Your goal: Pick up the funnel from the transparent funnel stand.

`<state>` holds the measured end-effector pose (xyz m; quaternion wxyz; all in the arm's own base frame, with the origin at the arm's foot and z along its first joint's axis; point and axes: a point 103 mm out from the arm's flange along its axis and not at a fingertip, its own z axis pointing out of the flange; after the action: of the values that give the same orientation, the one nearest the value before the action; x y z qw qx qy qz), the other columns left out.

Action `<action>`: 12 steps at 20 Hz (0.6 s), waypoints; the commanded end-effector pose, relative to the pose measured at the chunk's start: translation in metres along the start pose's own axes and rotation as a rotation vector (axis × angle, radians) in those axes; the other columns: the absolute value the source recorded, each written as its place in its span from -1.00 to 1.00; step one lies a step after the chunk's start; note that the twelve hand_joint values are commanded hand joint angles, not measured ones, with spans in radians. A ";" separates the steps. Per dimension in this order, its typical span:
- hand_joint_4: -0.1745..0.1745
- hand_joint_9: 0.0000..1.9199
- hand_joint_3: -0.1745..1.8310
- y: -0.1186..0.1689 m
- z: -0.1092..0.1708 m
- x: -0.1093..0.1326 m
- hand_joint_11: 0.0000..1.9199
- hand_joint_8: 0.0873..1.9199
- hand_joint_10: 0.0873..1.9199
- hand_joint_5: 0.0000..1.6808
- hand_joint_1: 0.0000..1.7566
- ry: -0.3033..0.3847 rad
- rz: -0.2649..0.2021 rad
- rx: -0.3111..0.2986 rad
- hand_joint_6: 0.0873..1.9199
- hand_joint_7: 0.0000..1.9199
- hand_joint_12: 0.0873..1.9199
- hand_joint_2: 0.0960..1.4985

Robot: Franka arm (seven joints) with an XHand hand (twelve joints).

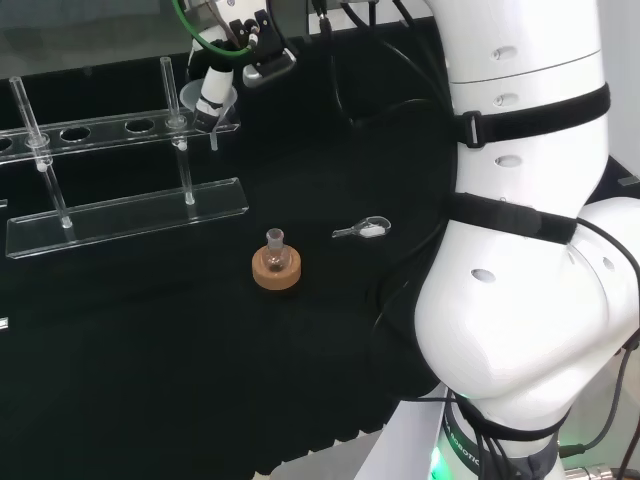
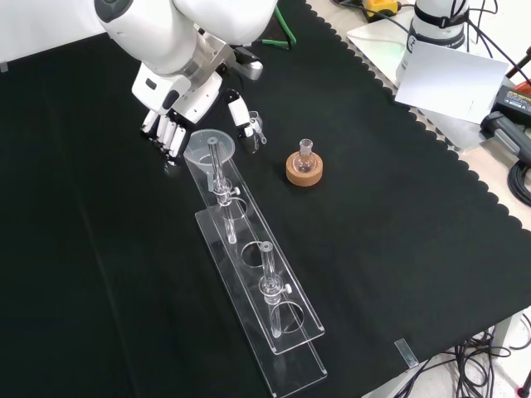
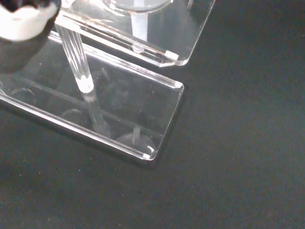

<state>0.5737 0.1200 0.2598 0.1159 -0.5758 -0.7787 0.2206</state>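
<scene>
One funnel (image 2: 207,143): seated in the end hole of the transparent funnel stand (image 2: 274,327), front view.
Hand (image 2: 170,124): poised at that end, fingers straddling the funnel's rim, whether they touch it unclear.
Flask (image 2: 304,157): upright in its cork ring (image 2: 303,172), nearby.

Clear funnel stand (image 3: 143,102): two flat plates, one above the other, on black cloth (image 3: 238,157). Lower plate: a rectangular base with rounded corners, lying flat on the cloth. Upper plate: a shelf whose corner juts over the base. Upright clear rod (image 3: 78,59): rises from the base, tilted as seen here, with a bright lower end. Thin clear stem (image 3: 138,26): hangs down through the shelf, above the base. Hand (image 3: 24,24): blurred white and black part at the picture's corner, close to the rod.
</scene>
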 end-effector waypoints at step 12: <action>0.12 -0.22 -0.27 0.003 -0.001 0.004 -0.71 -0.56 -0.56 -0.28 -0.10 -0.008 0.015 -0.026 -1.00 -0.18 0.42 -0.46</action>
<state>0.5756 0.1259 0.2588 0.1089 -0.5810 -0.7780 0.2126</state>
